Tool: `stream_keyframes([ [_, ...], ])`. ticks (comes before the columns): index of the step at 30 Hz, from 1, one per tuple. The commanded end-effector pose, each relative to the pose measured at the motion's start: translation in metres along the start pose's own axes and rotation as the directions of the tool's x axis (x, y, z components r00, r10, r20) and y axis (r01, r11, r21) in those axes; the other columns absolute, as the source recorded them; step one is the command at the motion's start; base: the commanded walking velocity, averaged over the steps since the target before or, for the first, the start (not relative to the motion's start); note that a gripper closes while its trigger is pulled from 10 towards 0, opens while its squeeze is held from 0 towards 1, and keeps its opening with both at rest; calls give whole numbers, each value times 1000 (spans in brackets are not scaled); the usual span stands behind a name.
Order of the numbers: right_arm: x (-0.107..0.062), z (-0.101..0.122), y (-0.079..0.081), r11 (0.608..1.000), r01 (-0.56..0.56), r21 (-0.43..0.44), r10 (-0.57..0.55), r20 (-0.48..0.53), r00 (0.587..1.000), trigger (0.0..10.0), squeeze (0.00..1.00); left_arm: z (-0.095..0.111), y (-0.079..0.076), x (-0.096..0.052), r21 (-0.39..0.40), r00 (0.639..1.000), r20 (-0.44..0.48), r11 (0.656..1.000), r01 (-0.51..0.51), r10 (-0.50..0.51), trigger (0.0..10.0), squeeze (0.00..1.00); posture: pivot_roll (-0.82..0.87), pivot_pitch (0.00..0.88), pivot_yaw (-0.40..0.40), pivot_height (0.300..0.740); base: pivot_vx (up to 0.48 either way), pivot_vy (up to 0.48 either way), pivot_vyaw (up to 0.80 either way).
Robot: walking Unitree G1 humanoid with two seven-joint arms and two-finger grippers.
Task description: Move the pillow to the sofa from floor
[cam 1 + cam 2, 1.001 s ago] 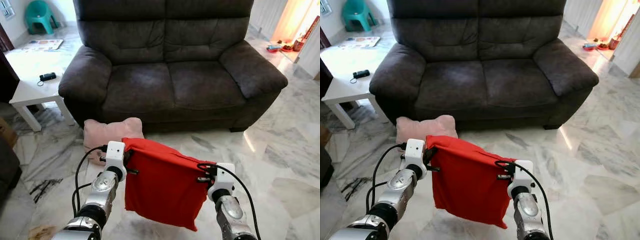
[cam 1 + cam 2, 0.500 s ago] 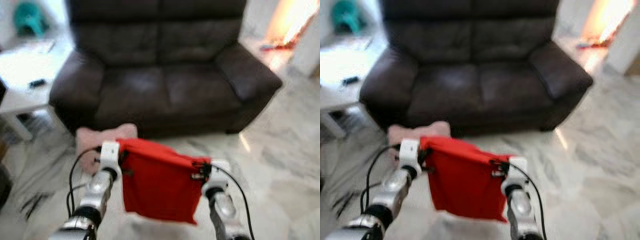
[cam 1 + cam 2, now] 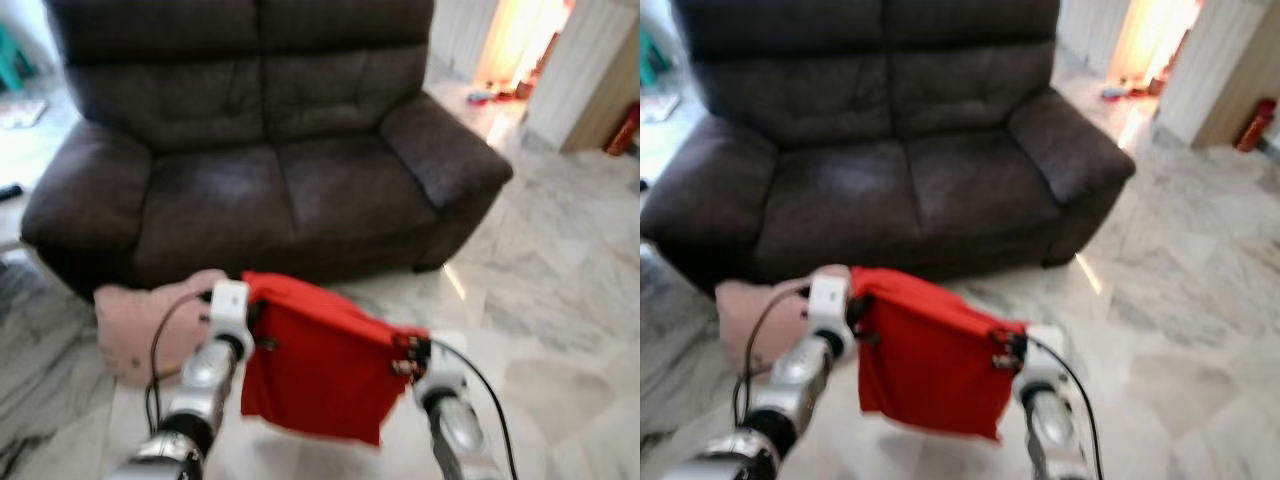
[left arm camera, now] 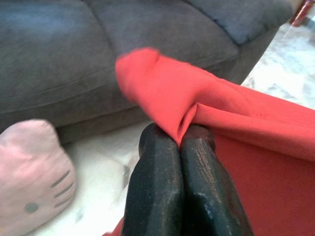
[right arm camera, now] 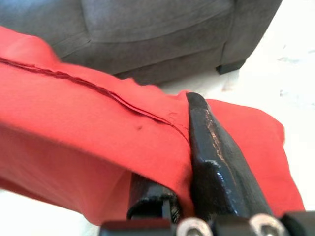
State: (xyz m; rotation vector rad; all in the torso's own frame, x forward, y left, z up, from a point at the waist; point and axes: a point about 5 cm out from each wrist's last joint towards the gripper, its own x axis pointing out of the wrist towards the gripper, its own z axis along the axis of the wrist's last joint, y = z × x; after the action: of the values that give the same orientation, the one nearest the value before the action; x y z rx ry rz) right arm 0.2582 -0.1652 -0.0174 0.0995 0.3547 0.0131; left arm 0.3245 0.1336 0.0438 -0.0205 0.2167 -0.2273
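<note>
A red pillow (image 3: 318,368) hangs limp between my two grippers, above the marble floor in front of the dark grey sofa (image 3: 250,190). My left gripper (image 3: 252,318) is shut on its upper left corner; in the left wrist view the two black fingers (image 4: 157,182) pinch a fold of the red fabric (image 4: 221,113). My right gripper (image 3: 405,355) is shut on the upper right edge, with one finger (image 5: 216,157) over the red cloth (image 5: 74,123). A pink cat-face pillow (image 3: 140,320) lies on the floor at the sofa's left front corner.
The sofa's seat cushions (image 3: 880,190) are bare. Marble floor (image 3: 560,300) stretches to the right. A bright doorway (image 3: 510,40) and a white wall (image 3: 580,70) stand at the back right. A black object (image 3: 8,190) lies at the far left.
The camera has swung right and moved closer, so the sofa and pink pillow sit further left in the picture. Both grippers still hold the red pillow the same way.
</note>
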Motion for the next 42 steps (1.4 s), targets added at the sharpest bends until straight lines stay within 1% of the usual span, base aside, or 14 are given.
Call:
stream_keyframes([
  [1,8,19,0,1000,21,15,-22,86,996,10000,0,15,20,0,0,995,65,997,-72,72,10000,0,-19,0,-30,740,326,0,0],
  [14,13,21,5,1000,24,18,-26,74,997,10000,0,16,19,1,-1,996,66,998,-67,67,10000,0,-22,0,-29,740,335,0,0],
  [19,13,25,-3,999,37,15,-38,90,995,10000,0,16,19,1,-2,996,63,998,-63,63,10000,0,-24,0,-29,740,350,0,0],
  [22,13,26,-5,999,33,8,-34,94,995,10000,0,16,18,1,-3,996,65,998,-61,62,10000,0,-23,0,-29,740,350,0,0],
  [42,13,30,-4,1000,24,-13,-22,114,993,10000,0,14,19,0,-4,996,63,998,-64,64,10000,0,-21,0,-34,740,354,0,0],
])
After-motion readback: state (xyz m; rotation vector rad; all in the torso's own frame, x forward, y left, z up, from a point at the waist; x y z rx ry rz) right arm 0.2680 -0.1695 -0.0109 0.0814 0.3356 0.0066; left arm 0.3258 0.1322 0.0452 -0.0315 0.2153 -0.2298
